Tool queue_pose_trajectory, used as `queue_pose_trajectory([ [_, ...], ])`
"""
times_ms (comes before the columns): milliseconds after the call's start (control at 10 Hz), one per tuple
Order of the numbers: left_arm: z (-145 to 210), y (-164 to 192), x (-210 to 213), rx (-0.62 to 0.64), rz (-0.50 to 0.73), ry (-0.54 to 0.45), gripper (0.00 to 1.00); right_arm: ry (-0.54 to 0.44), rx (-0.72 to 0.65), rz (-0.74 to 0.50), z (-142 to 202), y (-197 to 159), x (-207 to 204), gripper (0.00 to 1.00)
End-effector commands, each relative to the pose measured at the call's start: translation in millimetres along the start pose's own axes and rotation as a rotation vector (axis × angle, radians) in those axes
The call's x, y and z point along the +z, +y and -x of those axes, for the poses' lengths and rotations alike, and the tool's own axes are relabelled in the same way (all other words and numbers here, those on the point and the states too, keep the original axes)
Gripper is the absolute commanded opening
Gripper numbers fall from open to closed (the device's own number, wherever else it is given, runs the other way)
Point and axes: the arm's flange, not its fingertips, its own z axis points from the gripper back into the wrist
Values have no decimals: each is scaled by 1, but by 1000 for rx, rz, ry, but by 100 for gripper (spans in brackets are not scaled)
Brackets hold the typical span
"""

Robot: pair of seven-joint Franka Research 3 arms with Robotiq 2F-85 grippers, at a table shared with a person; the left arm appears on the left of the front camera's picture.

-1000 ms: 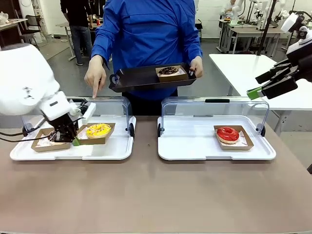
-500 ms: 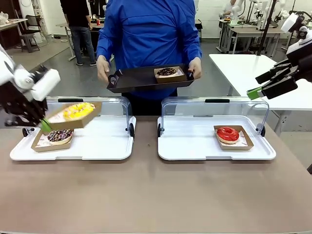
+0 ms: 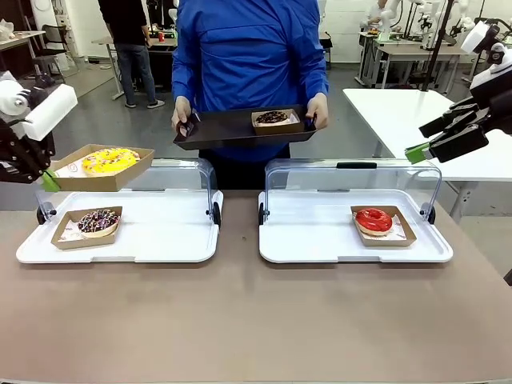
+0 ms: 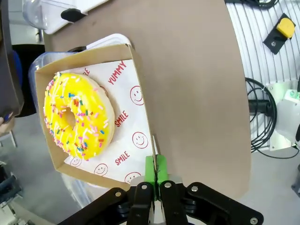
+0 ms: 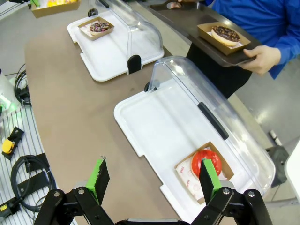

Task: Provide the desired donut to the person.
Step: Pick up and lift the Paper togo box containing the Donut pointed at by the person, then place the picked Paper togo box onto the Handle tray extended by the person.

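My front camera sits between my arms on my side of the table (image 3: 240, 336), looking straight across at the person (image 3: 248, 56) on the far side, with the left tray (image 3: 160, 240) and right tray (image 3: 312, 232) at middle distance. My left wrist camera looks along my left gripper (image 4: 155, 161), very near the yellow donut box (image 4: 93, 58), with the tabletop farther off behind it. My right wrist camera looks down from high, past my right gripper (image 5: 152, 164), over the right tray and the left tray beyond; the front view shares both trays, the red donut (image 3: 374, 219) and the person's black tray (image 3: 232, 128)
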Motion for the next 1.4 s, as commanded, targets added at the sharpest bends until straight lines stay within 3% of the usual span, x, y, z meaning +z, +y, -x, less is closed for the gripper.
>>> queue_pose_trajectory([
  [0, 0, -4, 11, 20, -34, -11, 0, 12, 3, 0, 2, 0, 0, 100],
  [1300, 0, -4, 11, 20, -34, -11, 0, 12, 3, 0, 2, 0, 0, 100],
])
